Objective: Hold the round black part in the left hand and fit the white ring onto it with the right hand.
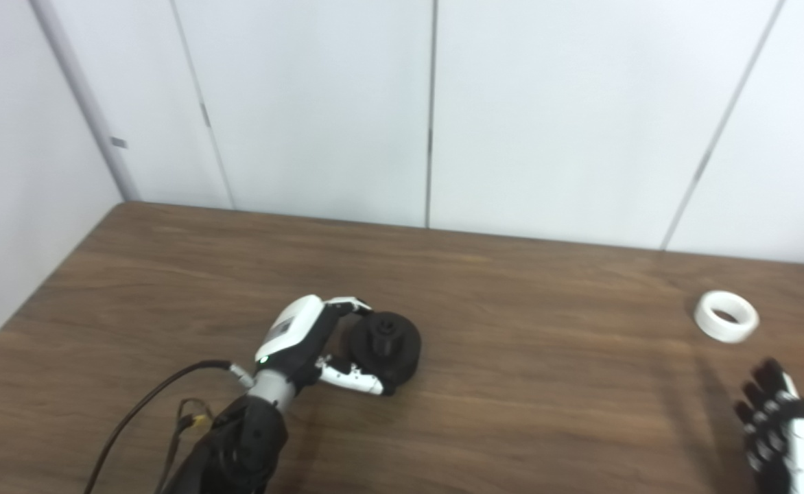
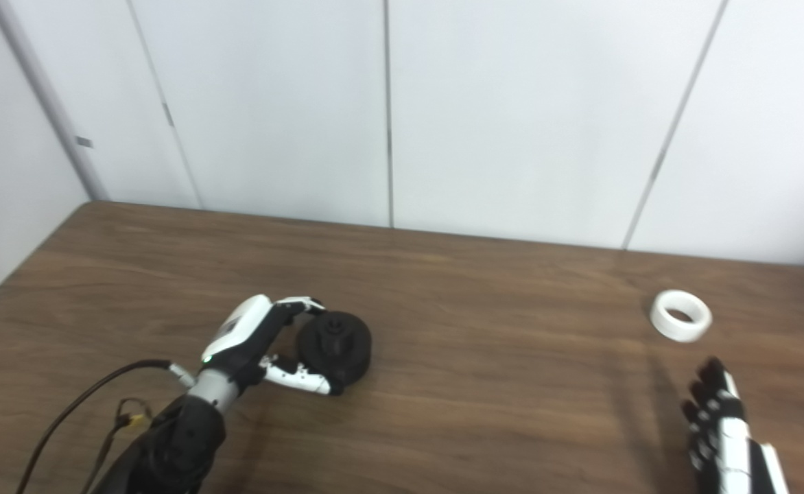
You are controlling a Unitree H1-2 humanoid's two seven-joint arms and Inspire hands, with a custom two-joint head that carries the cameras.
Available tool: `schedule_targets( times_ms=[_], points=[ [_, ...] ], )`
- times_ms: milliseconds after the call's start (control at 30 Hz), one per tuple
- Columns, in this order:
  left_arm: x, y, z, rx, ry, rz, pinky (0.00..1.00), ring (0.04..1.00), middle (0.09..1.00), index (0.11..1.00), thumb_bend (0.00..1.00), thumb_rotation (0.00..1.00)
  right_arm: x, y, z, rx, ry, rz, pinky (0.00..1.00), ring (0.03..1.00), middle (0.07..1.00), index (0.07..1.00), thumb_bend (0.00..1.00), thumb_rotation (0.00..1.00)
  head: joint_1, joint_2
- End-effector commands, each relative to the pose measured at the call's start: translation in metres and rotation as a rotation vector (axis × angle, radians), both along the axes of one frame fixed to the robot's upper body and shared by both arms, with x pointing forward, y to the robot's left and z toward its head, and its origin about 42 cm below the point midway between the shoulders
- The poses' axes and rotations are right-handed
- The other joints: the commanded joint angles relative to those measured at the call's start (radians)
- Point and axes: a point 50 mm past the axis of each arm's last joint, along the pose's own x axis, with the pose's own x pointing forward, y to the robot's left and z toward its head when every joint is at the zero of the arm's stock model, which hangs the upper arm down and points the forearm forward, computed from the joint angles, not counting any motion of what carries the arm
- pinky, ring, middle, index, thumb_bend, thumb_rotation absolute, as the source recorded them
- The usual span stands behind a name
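The round black part (image 1: 385,346) is clamped by the left hand (image 1: 306,339) for steadiness on the table (image 1: 512,412), while the white ring (image 1: 726,316) is approached by the empty, spread right hand (image 1: 783,425).

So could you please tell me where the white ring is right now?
The white ring lies flat on the brown wooden table, far right in both eye views, just beyond the open right hand and untouched by it.
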Motion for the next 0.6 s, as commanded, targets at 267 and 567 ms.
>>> schedule_targets(
  times_ms=[267, 567],
  points=[
    [-0.032, -0.025, -0.004, 0.004, -0.037, -0.139, 0.95, 0.912, 0.855, 0.493, 0.52, 0.08, 0.011, 0.012, 0.012, 0.000, -0.071, -0.010, 1.00, 1.000, 0.999, 0.967, 0.56, 0.93, -0.057, 0.044],
    [-0.058, -0.035, -0.009, 0.026, -0.043, -0.183, 1.00, 0.914, 0.849, 0.492, 0.52, 0.08, 0.014, 0.016, 0.013, 0.002, -0.069, -0.013, 1.00, 1.000, 0.977, 0.958, 0.55, 0.94, -0.076, 0.061]
  ],
)
